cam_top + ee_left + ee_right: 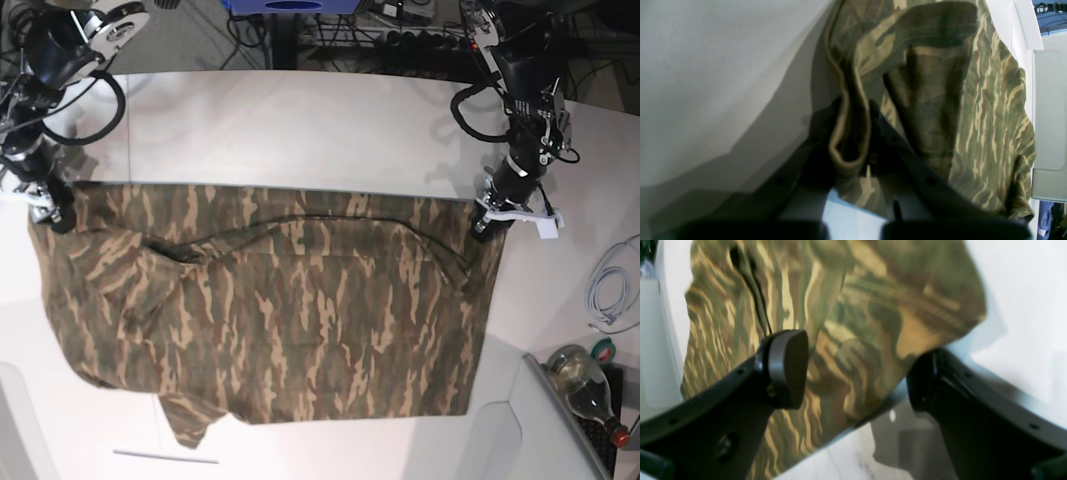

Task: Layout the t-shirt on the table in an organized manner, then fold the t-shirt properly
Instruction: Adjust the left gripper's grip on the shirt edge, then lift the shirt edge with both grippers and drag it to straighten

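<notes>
Across the wide white counter (300, 120), left fingers (853, 166) clench the olive-brown camouflage cotton t-shirt (270, 300), while released right fingers (857, 373) risk uneven spreading.

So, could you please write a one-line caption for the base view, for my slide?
Camouflage t-shirt spread across the white table, with one arm's tool at each upper corner.

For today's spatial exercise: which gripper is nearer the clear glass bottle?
Left. The left gripper holds the camouflage t-shirt on the clear glass bottle's side; the right gripper is across the shirt.
</notes>
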Robot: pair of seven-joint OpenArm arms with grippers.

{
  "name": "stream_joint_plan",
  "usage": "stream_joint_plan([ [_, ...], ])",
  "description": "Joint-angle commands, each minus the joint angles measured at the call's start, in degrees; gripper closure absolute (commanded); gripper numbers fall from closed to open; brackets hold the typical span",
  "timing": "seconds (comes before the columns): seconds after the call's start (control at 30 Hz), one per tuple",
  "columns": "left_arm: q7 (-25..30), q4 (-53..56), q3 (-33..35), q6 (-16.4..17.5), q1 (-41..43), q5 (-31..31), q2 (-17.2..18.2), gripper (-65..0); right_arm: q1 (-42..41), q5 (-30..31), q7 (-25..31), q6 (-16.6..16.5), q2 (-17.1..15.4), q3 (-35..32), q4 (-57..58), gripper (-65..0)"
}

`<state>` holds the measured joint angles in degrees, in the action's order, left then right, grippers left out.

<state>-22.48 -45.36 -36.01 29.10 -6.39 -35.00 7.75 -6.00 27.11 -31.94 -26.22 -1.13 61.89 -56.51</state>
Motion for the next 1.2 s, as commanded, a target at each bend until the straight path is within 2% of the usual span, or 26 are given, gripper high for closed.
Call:
stream_joint_plan([
  [0.0,-0.1,-0.7,0.0,0.2,-0.4,-0.3,0.6,0.0,0.1,-1.8,-0.2,0.9,-0.5,0.0,0.7,-41.7],
  [0.03,-0.1,-0.7,0.0,0.2,-0.4,-0.3,0.6,0.0,0.1,-1.8,0.4,0.9,-0.6,0.0,1.3,-40.8],
  [0.1,-0.1,-0.7,0.0,0.2,-0.4,-0.3,0.6,0.0,0.1,-1.8,0.6,0.9,-0.7,0.0,1.6,-33.2],
  [0.2,-0.2,-1.1,0.0,0.2,-0.4,-0.3,0.6,0.0,0.1,-1.8,0.4,0.9,-0.7,0.0,1.5,-5.1],
  [0.23,-0.2,-1.1,0.0,0.2,-0.5,-0.3,0.6,0.0,0.1,-1.8,0.4,0.9,-0.7,0.0,1.3,0.0],
  [0.27,-0.3,-1.2,0.0,0.2,-0.7,-0.3,0.6,0.0,0.1,-1.8,0.3,0.9,-0.7,0.0,1.3,0.0],
  [0.3,-0.4,-1.4,0.0,0.2,-0.8,-0.3,0.6,0.0,0.0,-1.8,0.3,0.9,-0.9,0.0,1.2,-3.0],
  [0.33,-0.4,-2.2,0.0,0.1,-0.9,-0.3,0.6,0.0,-0.5,-1.8,-0.3,0.9,-1.8,0.0,0.1,-2.3],
  [0.4,-0.7,-5.3,0.0,-0.8,-0.9,-0.3,0.6,0.0,-1.6,-1.8,-3.7,0.9,-2.7,0.0,-1.4,-0.2],
  [0.5,-4.2,-11.4,0.0,-4.6,-1.7,-0.3,0.6,0.0,-4.6,-1.8,-9.7,1.0,-4.6,-0.1,-4.2,-0.6],
  [0.6,-7.0,-13.7,0.0,-4.9,-4.8,-0.3,0.6,0.0,-8.2,-1.8,-13.0,1.1,-6.5,-3.2,-4.9,-0.6],
  [0.63,-7.6,-13.7,0.1,-4.9,-6.7,-0.3,0.6,0.0,-9.7,-1.8,-13.7,1.6,-7.1,-5.0,-4.9,-0.6],
  [0.77,-8.7,-13.9,3.8,-5.0,-14.7,2.1,1.4,0.0,-16.9,-1.4,-14.2,7.2,-8.0,-10.9,-5.0,-0.6],
  [0.87,-11.4,-17.9,3.8,-5.1,-17.0,2.2,1.2,0.0,-19.5,-1.3,-17.7,7.6,-8.2,-11.3,-10.7,-0.6],
  [0.93,-13.0,-21.2,3.8,-5.1,-15.8,2.2,1.2,0.0,-18.5,-1.3,-20.6,7.6,-7.5,-11.3,-16.1,-0.6],
  [1.0,-13.0,-24.7,2.3,-5.1,-11.4,2.2,0.9,0.0,-14.9,-1.3,-21.8,7.5,-5.5,-11.3,-20.8,-0.6],
  [1.17,-12.8,-27.7,-2.6,-5.0,-0.3,2.2,-0.7,0.0,-5.0,-1.3,-20.0,7.1,-2.6,-11.5,-24.4,-0.6],
])
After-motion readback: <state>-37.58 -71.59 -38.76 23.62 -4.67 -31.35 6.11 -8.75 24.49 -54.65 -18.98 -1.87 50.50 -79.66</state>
